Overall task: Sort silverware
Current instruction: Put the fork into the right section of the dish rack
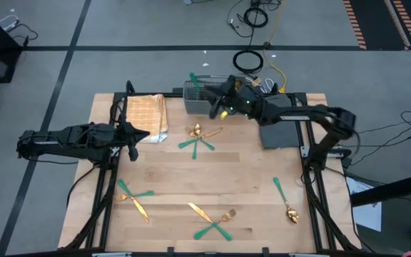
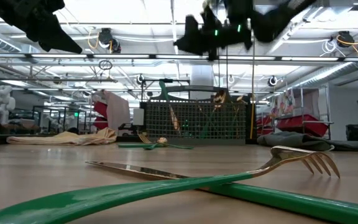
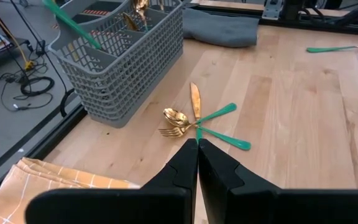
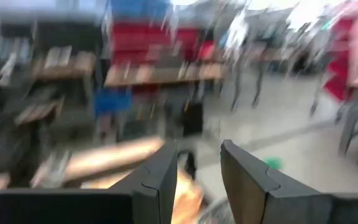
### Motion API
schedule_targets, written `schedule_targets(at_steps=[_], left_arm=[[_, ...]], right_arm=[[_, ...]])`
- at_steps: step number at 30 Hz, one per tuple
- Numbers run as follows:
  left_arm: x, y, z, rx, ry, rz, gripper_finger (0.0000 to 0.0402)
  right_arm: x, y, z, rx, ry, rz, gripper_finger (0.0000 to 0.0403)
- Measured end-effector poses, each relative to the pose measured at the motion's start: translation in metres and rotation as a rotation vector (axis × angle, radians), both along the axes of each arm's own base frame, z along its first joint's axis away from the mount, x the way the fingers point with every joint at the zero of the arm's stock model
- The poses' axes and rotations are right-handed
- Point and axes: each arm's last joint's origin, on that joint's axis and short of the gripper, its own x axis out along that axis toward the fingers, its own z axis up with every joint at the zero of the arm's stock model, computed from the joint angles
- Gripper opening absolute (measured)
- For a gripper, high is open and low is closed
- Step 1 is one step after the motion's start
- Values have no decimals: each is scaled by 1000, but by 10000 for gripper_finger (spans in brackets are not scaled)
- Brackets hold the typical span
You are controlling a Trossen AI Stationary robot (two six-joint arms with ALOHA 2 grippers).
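Gold-headed, teal-handled silverware lies flat on the wooden table in loose clusters: one near the basket [image 1: 198,137] [image 3: 197,121], one at the near left [image 1: 135,198], one at the near middle [image 1: 212,220] [image 2: 303,158], and a lone spoon [image 1: 285,200] at the near right. The grey slotted basket [image 1: 198,93] [image 3: 123,56] stands at the far edge with a few pieces upright in it, a teal handle [image 3: 73,22] leaning out. My right gripper [image 1: 216,101] [image 4: 199,180] hovers open and empty above the basket. My left gripper [image 1: 130,135] [image 3: 196,155] is shut and empty, raised at the table's left.
A tan checked cloth [image 1: 147,116] lies at the far left, just beyond my left gripper. A grey cloth [image 1: 280,134] [image 3: 219,28] lies to the right of the basket. Bare wood [image 1: 248,178] spans the table's middle. Cables lie on the floor beyond the far edge.
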Motion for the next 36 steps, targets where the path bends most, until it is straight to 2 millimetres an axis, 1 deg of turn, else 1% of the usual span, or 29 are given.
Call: schedule_targets(at_steps=[2,4,7,10,12,16,23,25,27,29,33,36], left_arm=[[0,0,0,0,0,0,21],[0,0,0,0,0,0,21],[0,0,0,0,-1,0,21],[0,0,0,-2,-1,1,21],[0,0,0,-2,-1,1,21],[0,0,0,-2,-1,1,21],[0,0,0,-2,-1,1,21],[0,0,0,-2,-1,1,21],[0,0,0,-2,-1,1,21],[0,0,0,-2,-1,1,21],[0,0,0,-1,-1,1,21],[0,0,0,-2,0,1,21]], right_arm=[[4,21,16,1,183,45,112],[9,41,25,8,367,47,112],[19,62,26,22,588,48,112],[31,69,18,69,720,61,112],[41,69,6,99,782,66,112],[59,59,-34,129,911,64,112],[76,29,-74,244,966,100,112],[79,22,-79,261,978,101,112],[83,18,-80,269,974,105,112],[87,16,-84,305,979,147,112],[93,16,-100,377,1063,178,112],[97,16,-103,418,1116,180,112]])
